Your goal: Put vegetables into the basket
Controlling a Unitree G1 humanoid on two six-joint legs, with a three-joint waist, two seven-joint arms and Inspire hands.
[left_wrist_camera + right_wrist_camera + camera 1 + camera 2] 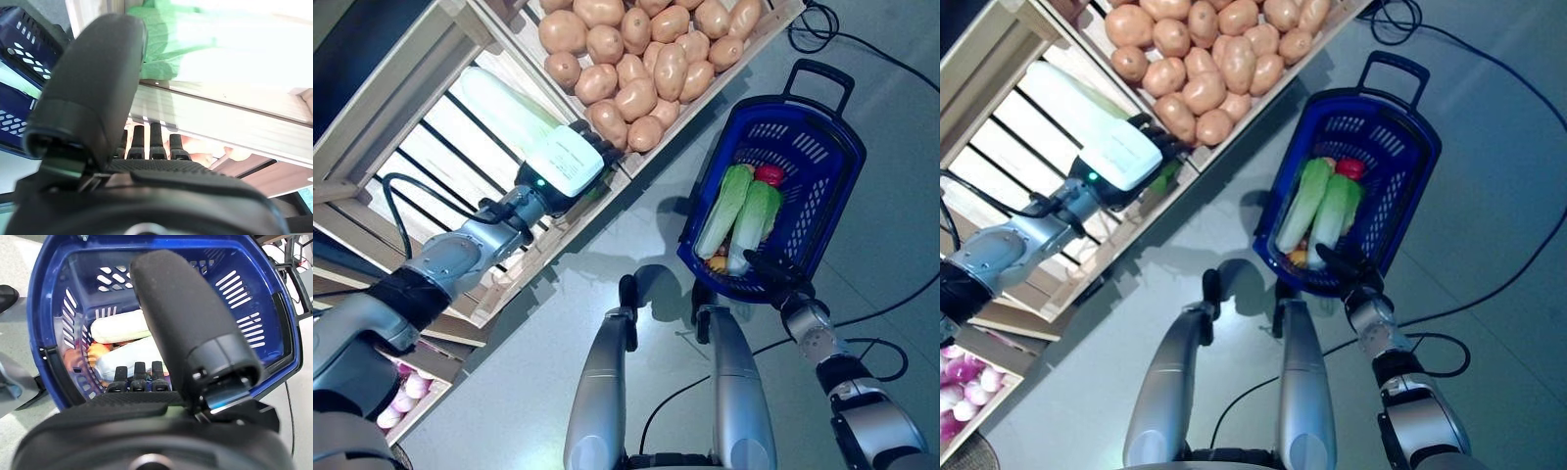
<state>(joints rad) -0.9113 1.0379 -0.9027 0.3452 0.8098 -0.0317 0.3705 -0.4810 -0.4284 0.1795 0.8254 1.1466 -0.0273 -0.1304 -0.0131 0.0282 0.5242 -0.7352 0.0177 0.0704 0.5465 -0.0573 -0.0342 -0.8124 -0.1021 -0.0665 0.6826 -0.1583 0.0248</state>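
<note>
The blue basket (842, 147) stands on the floor at the right. Two pale green cabbages (729, 201), a red vegetable (770, 174) and an orange one (717, 262) lie in it. My right hand (771, 266) is at the basket's near rim with straight fingers and is empty; in the right wrist view it (146, 399) looks into the basket (36, 308). My left hand (595, 147) is at the stand's front rail (205, 117), beside a long pale cabbage (499, 98) whose near end lies behind it. Its fingers (156, 142) are straight at the edge of the potatoes.
The wooden stand (382, 108) fills the left and top, with a crate of potatoes (636, 69) next to my left hand. The basket's black handle (818, 83) points away from me. A black cable (891, 54) lies on the floor beyond the basket.
</note>
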